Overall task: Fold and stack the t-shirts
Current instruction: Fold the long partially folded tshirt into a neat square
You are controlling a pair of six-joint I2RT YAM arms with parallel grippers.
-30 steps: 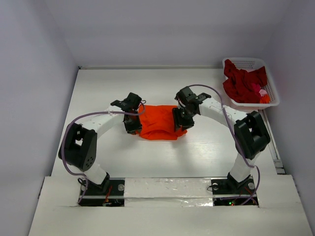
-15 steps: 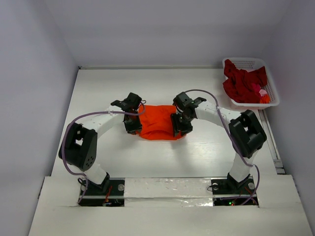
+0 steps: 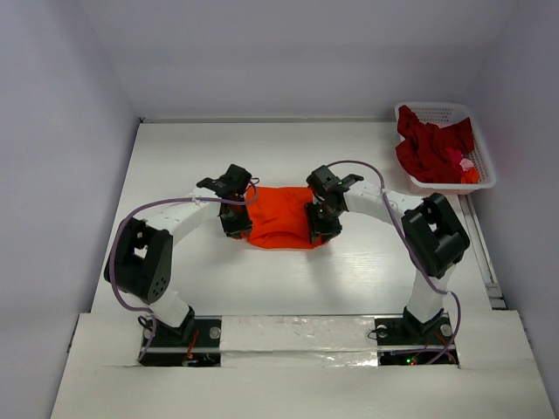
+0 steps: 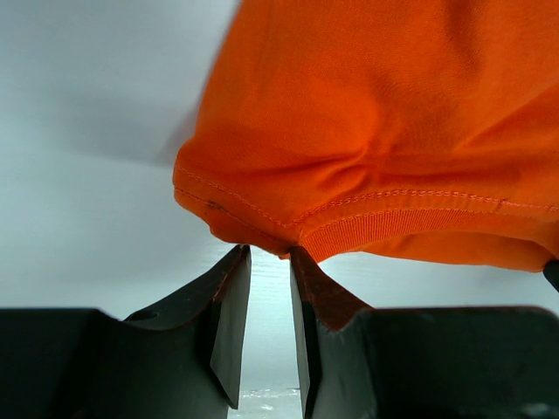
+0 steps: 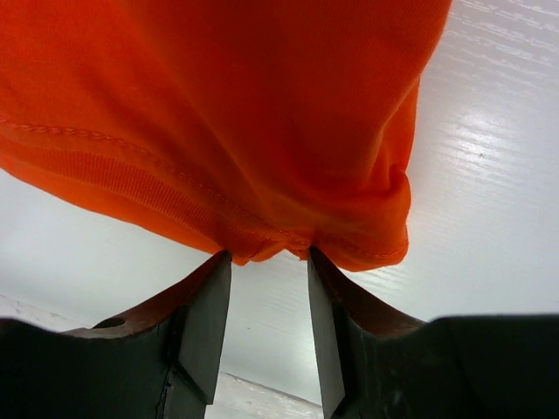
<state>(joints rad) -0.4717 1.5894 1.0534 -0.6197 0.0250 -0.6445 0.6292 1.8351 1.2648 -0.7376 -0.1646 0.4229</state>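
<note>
Evidently left gripper was still open at the orange t-shirt's ribbed hem — right gripper straddled a bunched corner, grip unclear; smooth desk around.

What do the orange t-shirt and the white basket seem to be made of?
Orange t-shirt: soft knitted cloth, probably cotton jersey, with a matt finish. It drapes in folds and shows a ribbed band and a stitched hem. White basket: probably rigid plastic, with a smooth look. Its walls are an even moulded lattice.
</note>
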